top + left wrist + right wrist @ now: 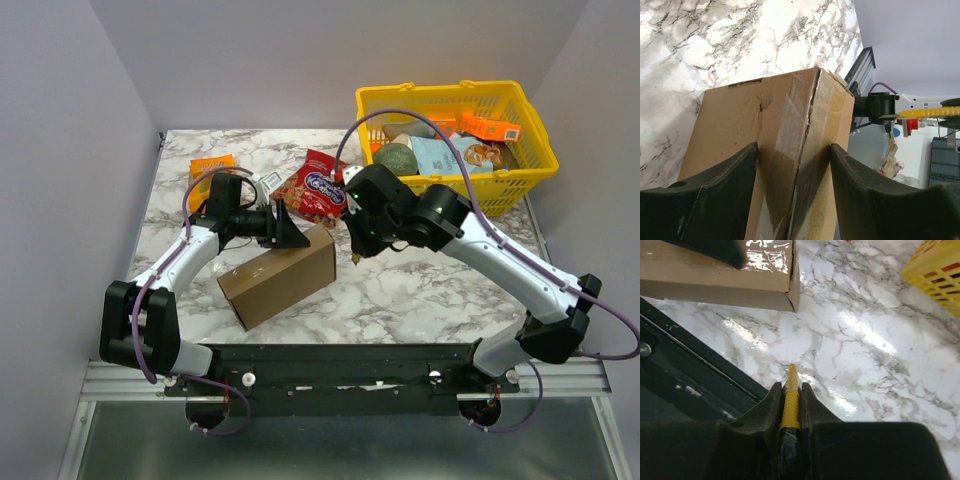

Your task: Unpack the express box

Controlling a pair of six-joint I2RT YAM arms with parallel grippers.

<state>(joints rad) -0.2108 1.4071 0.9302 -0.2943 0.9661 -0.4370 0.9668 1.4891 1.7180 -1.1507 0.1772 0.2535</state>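
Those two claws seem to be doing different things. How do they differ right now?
The left gripper has its fingers spread either side of the express box at its taped end; the right gripper is shut on a thin yellow tool. The left gripper is at the box; the right gripper hangs over the marble table, apart from the box. Both have black fingers.

Top camera looks down; close wrist cameras share the express box (740, 130).

White-and-black arms (500, 262), purple cables (420, 114)
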